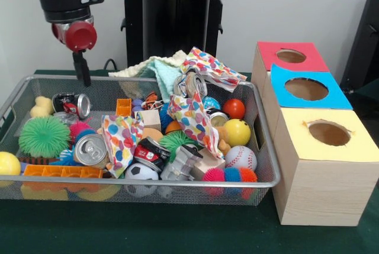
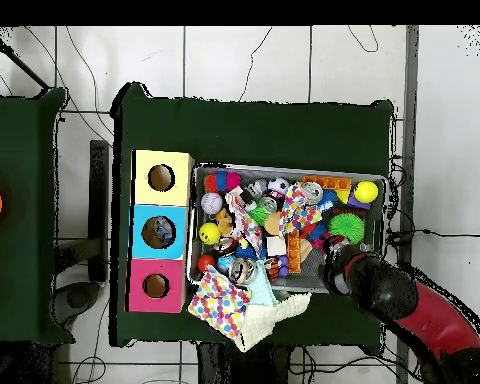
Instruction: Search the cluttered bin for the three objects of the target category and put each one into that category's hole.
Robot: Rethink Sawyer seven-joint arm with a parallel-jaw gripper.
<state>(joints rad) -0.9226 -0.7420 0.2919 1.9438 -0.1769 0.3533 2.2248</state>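
Three holes to feed: red box [image 1: 290, 57], blue box [image 1: 306, 90], yellow box [image 1: 329, 133], lined up beside the wire bin [image 1: 266, 147] on the green worktop [image 1: 177, 230]. Target category isn't stated, so I can't name the targets yet; candidates all sit in the bin.

My claw [image 1: 83, 68] hangs above the bin's far corner, on the side away from the boxes, holding nothing. Fingers read as one dark stem in the front view; I can't tell wide or narrow.

Nearest below: crushed can [image 1: 72, 105] and a pale yellow toy [image 1: 41, 107]. Silver can [image 1: 90, 149] lies closer to the front rim; green spiky ball [image 1: 44, 136] is beside it.

Plan, as I judge it:
- pick an exposed item first, not one under the polka-dot cloth [image 1: 190, 118]
- come straight down, clear of the mesh wall
- cans are round and dented: grip across the body, expect slip
- balls like the baseball [image 1: 241, 157] will roll; centre on them

Labels: red-and-black print on the crushed cans, nothing legible. No other writing readable.
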